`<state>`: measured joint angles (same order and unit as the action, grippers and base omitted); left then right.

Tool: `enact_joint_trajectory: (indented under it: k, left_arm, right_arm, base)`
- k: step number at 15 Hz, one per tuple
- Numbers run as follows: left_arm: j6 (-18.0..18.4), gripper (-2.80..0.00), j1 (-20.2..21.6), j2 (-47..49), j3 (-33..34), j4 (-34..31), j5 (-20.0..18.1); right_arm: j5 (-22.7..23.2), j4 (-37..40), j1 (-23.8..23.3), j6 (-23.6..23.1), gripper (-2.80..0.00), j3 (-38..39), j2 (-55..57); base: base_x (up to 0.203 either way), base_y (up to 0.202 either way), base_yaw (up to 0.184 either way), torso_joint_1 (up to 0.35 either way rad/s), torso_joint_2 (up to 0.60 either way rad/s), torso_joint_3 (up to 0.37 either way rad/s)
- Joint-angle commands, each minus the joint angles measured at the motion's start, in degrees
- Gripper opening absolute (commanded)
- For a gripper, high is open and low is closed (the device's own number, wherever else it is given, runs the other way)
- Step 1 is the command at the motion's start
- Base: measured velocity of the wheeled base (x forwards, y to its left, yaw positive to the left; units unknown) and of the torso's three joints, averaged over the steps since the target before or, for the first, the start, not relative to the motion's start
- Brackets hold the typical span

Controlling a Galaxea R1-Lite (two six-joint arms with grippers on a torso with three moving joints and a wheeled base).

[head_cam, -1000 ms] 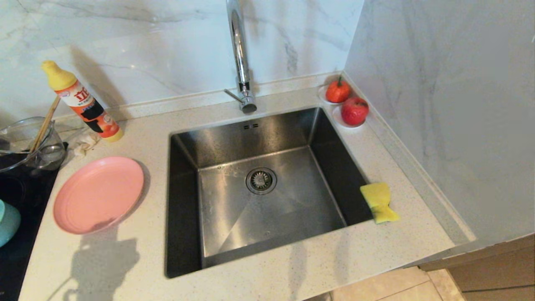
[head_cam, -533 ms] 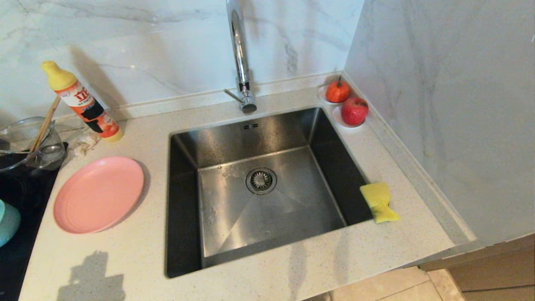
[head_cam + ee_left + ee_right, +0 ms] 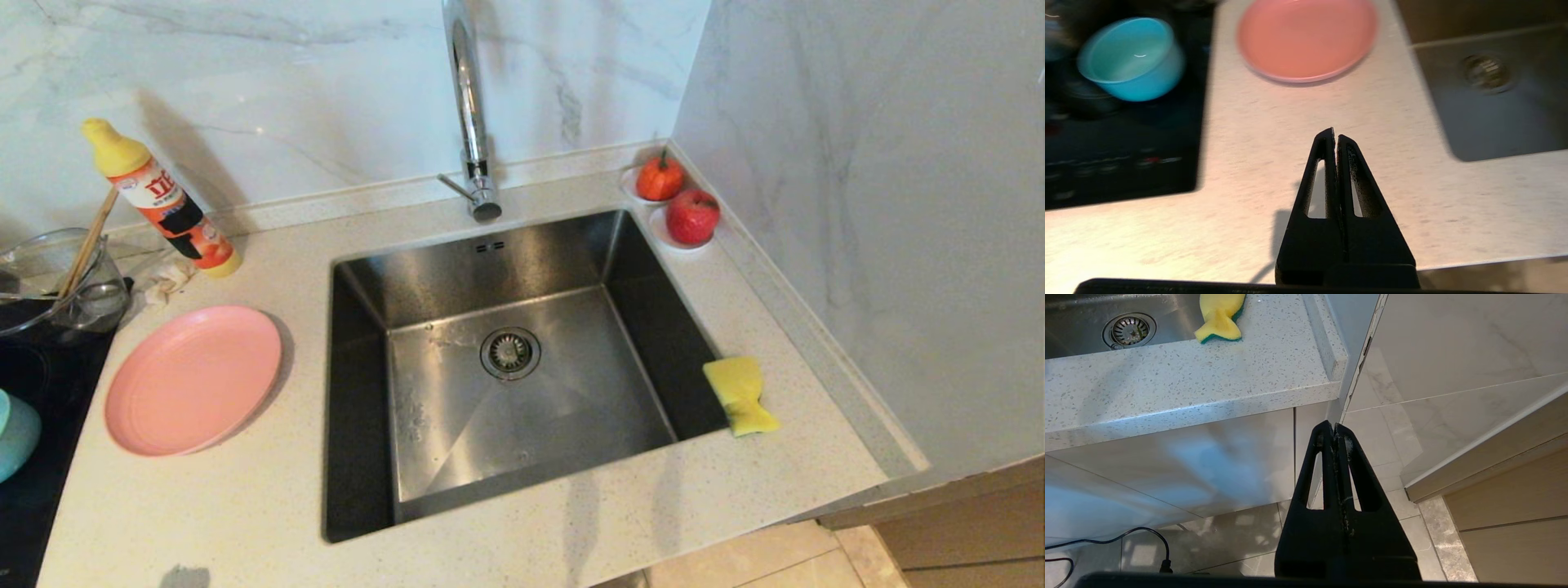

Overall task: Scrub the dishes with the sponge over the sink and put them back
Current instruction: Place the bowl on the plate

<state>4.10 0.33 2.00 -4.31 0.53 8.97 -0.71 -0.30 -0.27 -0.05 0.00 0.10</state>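
Observation:
The pink plate [image 3: 193,379] [image 3: 1306,38] lies on the counter left of the steel sink [image 3: 522,425] [image 3: 1494,122]. At the far left edge the teal bowl [image 3: 16,437] [image 3: 1128,59] rests on the black cooktop. The yellow sponge [image 3: 740,394] [image 3: 1221,312] lies on the sink's right rim, green layer down. My left gripper [image 3: 1335,136] is shut and empty above the counter's front edge, short of the plate. My right gripper [image 3: 1334,426] is shut and empty, out in front of the counter's front edge and higher than the counter. Neither arm shows in the head view.
A detergent bottle [image 3: 159,200] and a glass bowl with chopsticks [image 3: 57,282] stand at the back left. The tall tap [image 3: 469,106] rises behind the basin. Two red fruits [image 3: 678,200] sit in the back right corner. A marble wall [image 3: 857,204] closes the right side.
The arm's shadow on the counter in front of the plate has slid toward the near edge and almost left the head view. Plate, bowl and sponge have not moved.

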Motion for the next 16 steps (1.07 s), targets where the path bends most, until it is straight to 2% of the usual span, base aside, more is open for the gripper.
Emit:
enact_joint_trajectory:
  k: [1, 9, 11, 14, 16]
  left_arm:
    - [-2.3, -2.80, 0.0, -2.0, 1.6, -1.7, -3.2]
    - [-2.9, -2.80, 0.0, -2.0, 1.7, -1.8, -3.9]
    - [-2.4, -2.80, 0.0, -2.0, 1.1, -1.5, -2.2]
    - [-1.5, -2.80, 0.0, -2.0, -8.5, -1.3, -0.8]
    - [2.3, -2.80, 0.0, -1.5, -16.8, -3.9, 0.1]
  right_arm:
    - [0.0, 0.0, 0.0, 0.0, -2.80, 0.0, 0.0]
    - [0.0, 0.0, 0.0, 0.0, -2.80, 0.0, 0.1]
    - [0.0, 0.0, 0.0, 0.0, -2.80, 0.0, 0.0]
    - [0.0, 0.0, 0.0, 0.0, -2.80, 0.0, 0.1]
    - [-0.1, 0.0, 0.0, 0.0, -2.80, 0.0, 0.0]
  base:
    - [0.000, 0.000, 0.000, 0.000, 0.00, 0.000]
    - [0.000, 0.000, 0.000, 0.000, 0.00, 0.000]
    - [0.000, 0.000, 0.000, 0.000, 0.00, 0.000]
    - [0.000, 0.000, 0.000, 0.000, 0.00, 0.000]
    - [0.000, 0.000, 0.000, 0.000, 0.00, 0.000]
